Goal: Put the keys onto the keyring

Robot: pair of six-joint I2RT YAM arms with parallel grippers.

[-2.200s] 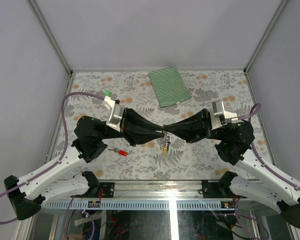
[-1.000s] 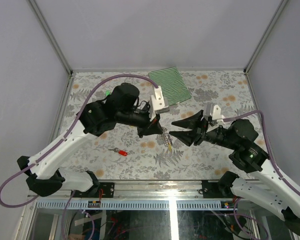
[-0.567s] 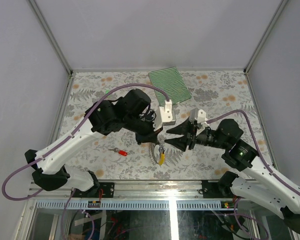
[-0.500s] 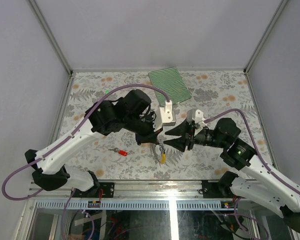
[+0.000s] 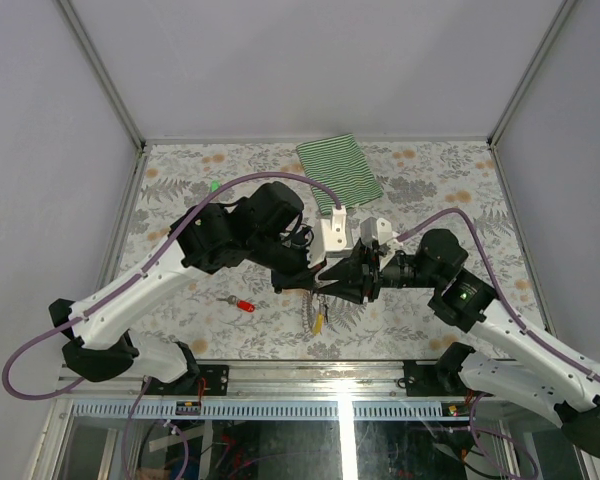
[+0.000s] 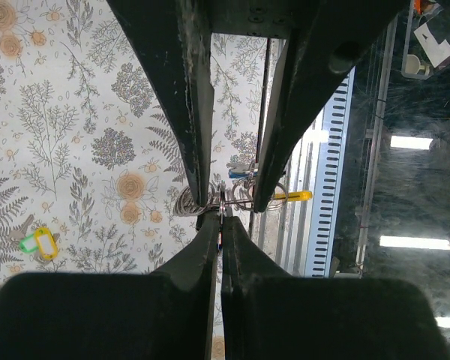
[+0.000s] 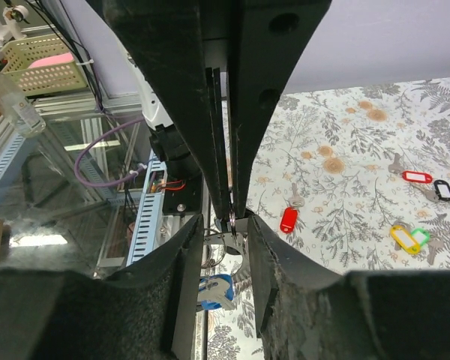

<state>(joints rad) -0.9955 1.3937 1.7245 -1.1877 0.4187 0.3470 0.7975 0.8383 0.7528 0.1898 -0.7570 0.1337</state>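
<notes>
1. At the centre of the top view, the left gripper (image 5: 318, 284) is pressed together on the keyring (image 6: 244, 196). The right gripper (image 5: 333, 285) is spread, one finger on each side of the left tip.
2. Half a second earlier the right gripper stands just clear of that tip. It has now advanced toward frame left until the tips overlap. The keyring hangs in the same spot, with the yellow-tagged key (image 5: 320, 322) dangling below.
3. Judgement: a second grip on the ring is being prepared, to steady or open it. No key is being threaded yet. The red-tagged key (image 5: 243, 304) lies apart on the table (image 5: 430, 185), so the task is unfinished.
4. The left wrist view separates the shut left fingers from the parted right fingers. The top view merges them into one dark mass.
5. The right wrist view shows a blue tag (image 7: 214, 291) under the ring and loose tagged keys (image 7: 416, 177) at frame right. Most of these are absent from the top view.
</notes>
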